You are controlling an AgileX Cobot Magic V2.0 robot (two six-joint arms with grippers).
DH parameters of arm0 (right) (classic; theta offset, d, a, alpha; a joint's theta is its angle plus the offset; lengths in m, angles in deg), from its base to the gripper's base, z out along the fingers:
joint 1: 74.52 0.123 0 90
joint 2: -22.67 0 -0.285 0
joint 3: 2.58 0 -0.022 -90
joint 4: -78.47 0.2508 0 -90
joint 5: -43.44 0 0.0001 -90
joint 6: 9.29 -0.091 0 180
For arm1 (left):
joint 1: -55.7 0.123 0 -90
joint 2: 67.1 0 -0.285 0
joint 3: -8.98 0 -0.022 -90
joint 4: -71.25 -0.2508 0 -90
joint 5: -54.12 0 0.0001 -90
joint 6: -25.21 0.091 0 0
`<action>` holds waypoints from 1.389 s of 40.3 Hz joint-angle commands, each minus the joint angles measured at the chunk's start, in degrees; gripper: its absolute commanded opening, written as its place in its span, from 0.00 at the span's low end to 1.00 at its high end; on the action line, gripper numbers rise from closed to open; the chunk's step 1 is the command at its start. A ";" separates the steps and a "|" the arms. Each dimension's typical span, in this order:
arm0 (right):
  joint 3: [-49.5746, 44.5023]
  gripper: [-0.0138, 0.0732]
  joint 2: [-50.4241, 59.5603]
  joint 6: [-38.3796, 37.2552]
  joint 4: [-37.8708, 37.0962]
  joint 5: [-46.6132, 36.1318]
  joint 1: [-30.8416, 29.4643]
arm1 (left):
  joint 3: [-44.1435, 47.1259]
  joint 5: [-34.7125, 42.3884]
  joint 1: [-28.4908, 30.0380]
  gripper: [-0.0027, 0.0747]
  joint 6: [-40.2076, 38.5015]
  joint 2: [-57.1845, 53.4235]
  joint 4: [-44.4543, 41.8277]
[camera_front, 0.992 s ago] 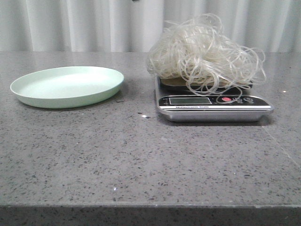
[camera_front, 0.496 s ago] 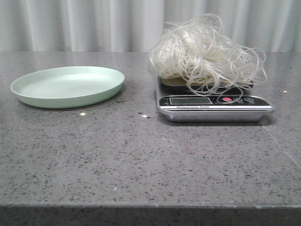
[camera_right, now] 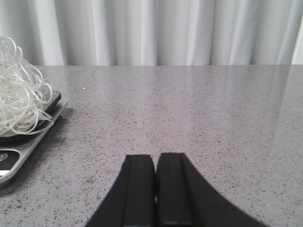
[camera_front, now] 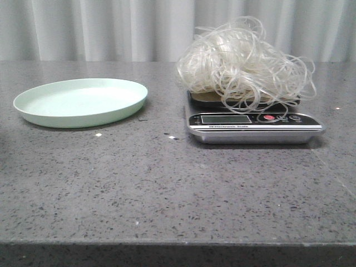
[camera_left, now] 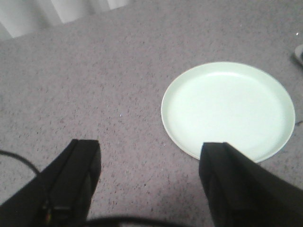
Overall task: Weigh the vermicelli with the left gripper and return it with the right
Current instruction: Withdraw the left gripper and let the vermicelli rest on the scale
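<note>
Speckled grey tabletop (camera_front: 167,183): whitish tangled vermicelli (camera_front: 242,61) overhangs the silver scale (camera_front: 253,127); right fingers (camera_right: 156,189) closed empty, left fingers (camera_left: 80,175) spread empty; loose loops may snag.

The table (camera_front: 167,189) looks like grey speckled stone, polished smooth with a faint sheen. On the left of the front view, the plate (camera_front: 80,103) appears to be smooth pale green plastic with a soft satin gloss. The vermicelli (camera_front: 242,61) is a tangle of thin, translucent, glassy strands. Beneath it, the scale (camera_front: 253,125) shows a brushed silvery metal edge and a glossy black face. Both pincers, left (camera_left: 149,184) and right (camera_right: 155,191), look like matt black plastic. Pale cloth curtains (camera_front: 111,28) hang in folds.
</note>
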 commanded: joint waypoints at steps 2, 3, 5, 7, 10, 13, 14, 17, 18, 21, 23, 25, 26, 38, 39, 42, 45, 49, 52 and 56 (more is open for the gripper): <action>0.45 0.33 0.85 0.41 -0.23 -5.01 0.04 | 6.29 6.51 0.12 0.64 -3.99 -6.13 -4.52; 0.45 0.33 0.85 0.41 -0.23 -5.13 0.04 | 7.98 6.90 0.12 0.62 -4.17 -7.10 -4.86; 0.45 0.33 0.85 0.41 -0.23 -5.66 0.04 | 10.52 7.73 0.12 0.56 -4.17 -9.26 -5.02; 0.46 0.33 0.85 0.41 -0.23 -6.55 0.04 | 12.65 8.49 0.12 0.49 -4.17 -11.30 -5.02; 0.91 0.33 0.85 0.41 -0.23 -7.83 0.04 | 14.99 9.76 0.12 0.37 -4.17 -13.86 -5.02; 2.73 0.33 0.85 0.41 -0.23 -7.92 0.04 | 16.81 11.08 0.12 0.24 -4.17 -16.16 -5.02; 3.41 0.33 0.85 0.41 -0.23 -7.86 0.04 | 17.20 11.62 0.12 0.20 -4.17 -16.82 -5.02; 6.62 0.33 0.71 0.41 -0.23 -7.68 0.04 | 18.25 13.02 0.12 0.22 -4.17 -17.96 -5.02; 8.04 0.33 0.47 0.41 -0.23 -7.51 0.04 | 18.48 13.32 0.12 0.22 -4.17 -18.12 -5.02; 12.09 0.33 -1.06 0.41 -0.23 -6.55 0.04 | 18.58 13.79 0.12 0.22 -4.17 -18.23 -5.02; 15.55 0.33 -2.87 0.41 -0.23 -6.27 0.04 | 18.61 14.04 0.12 0.22 -4.17 -18.23 -5.02; 18.73 0.33 -5.30 0.41 -0.23 -6.27 0.04 | 18.61 14.33 0.12 0.22 -4.17 -18.23 -5.02; 20.12 0.33 -6.96 0.41 -0.23 -6.27 0.04 | 18.61 14.46 0.12 0.22 -4.17 -18.23 -5.02; 43.51 0.33 -27.87 0.41 -0.23 -4.70 2.91 | 18.61 14.46 0.12 0.22 -4.17 -18.23 -5.15; 45.08 0.33 -29.20 0.41 -0.23 -4.14 3.82 | 18.61 14.46 0.12 0.22 -4.17 -18.23 -5.15; 51.25 0.33 -34.56 0.41 -0.23 -1.94 7.02 | 18.61 14.36 0.12 0.22 -4.17 -18.23 -5.15; 56.43 0.34 -39.50 0.73 -0.23 1.05 11.20 | 18.61 14.36 0.12 0.22 -4.17 -18.23 -5.24; 62.64 0.40 -46.03 1.02 -0.28 6.49 16.60 | 18.61 14.36 0.12 0.22 -4.17 -18.23 -5.24; 66.27 0.54 -50.88 1.96 -0.28 10.16 20.23 | 18.61 14.36 0.12 0.22 -4.17 -18.23 -5.24; 69.71 0.72 -56.80 3.30 -0.28 14.12 23.99 | 18.61 14.36 0.12 0.22 -4.17 -18.23 -5.24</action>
